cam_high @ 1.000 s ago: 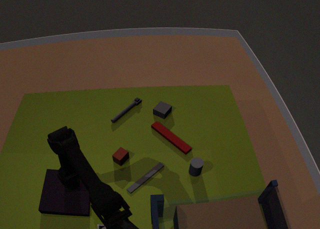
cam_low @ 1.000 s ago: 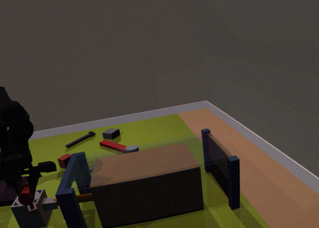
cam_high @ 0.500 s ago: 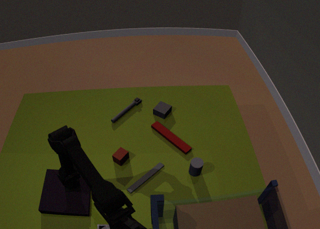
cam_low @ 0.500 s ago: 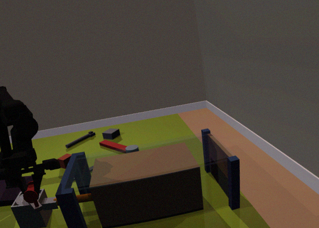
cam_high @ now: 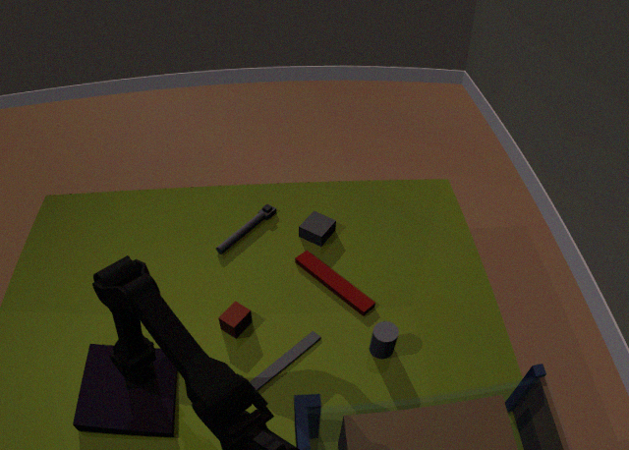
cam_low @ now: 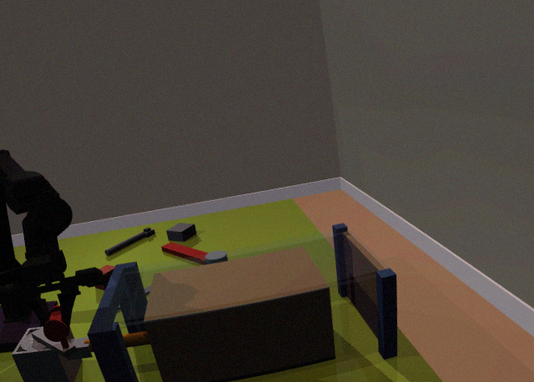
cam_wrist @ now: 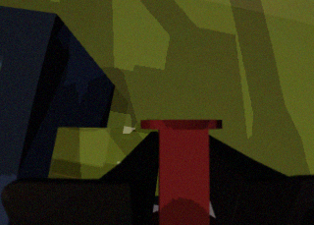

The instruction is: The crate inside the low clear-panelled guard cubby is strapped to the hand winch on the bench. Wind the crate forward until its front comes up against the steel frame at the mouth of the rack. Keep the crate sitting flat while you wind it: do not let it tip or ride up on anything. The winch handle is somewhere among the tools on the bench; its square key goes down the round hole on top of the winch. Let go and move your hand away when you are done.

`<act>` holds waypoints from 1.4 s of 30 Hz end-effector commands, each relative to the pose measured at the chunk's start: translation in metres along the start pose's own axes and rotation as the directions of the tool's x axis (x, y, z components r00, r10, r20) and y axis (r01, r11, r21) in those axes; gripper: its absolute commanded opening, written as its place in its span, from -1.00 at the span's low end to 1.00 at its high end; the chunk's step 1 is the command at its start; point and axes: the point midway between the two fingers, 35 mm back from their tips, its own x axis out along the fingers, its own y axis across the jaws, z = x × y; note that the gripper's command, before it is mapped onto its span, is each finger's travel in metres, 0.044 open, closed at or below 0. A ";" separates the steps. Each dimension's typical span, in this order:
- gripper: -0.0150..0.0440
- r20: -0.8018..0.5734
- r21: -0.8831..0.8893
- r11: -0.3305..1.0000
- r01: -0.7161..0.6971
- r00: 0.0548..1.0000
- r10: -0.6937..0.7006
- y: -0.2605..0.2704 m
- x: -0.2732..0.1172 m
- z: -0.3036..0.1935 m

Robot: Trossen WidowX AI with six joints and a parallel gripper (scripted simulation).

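Observation:
My gripper (cam_low: pixel 56 316) (cam_wrist: pixel 177 139) is shut on the red knob (cam_low: pixel 54 328) (cam_wrist: pixel 183 176) of the winch handle. The handle's grey arm (cam_low: pixel 42 338) lies across the top of the winch (cam_low: pixel 41 364); its key is hidden. The brown crate (cam_high: pixel 431 424) (cam_low: pixel 245 339) sits flat behind the blue frame (cam_high: pixel 305 400) (cam_low: pixel 102 319). A gap shows between crate and frame, with the orange strap (cam_low: pixel 137 339) crossing it. The frame also shows at the left in the wrist view (cam_wrist: pixel 22 78). The winch is out of view in the top view.
A dark rod tool (cam_high: pixel 243 233) (cam_low: pixel 128 243), a grey block (cam_high: pixel 317 226), a red bar (cam_high: pixel 334 281), a grey cylinder (cam_high: pixel 383 341), a red block (cam_high: pixel 235 319) and a flat grey bar (cam_high: pixel 285 362) lie beyond the cubby. Blue posts (cam_low: pixel 386 315) stand at its far end.

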 end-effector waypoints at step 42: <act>-0.49 -0.048 -0.032 0.999 -0.040 0.998 0.039 0.036 -0.031 -0.070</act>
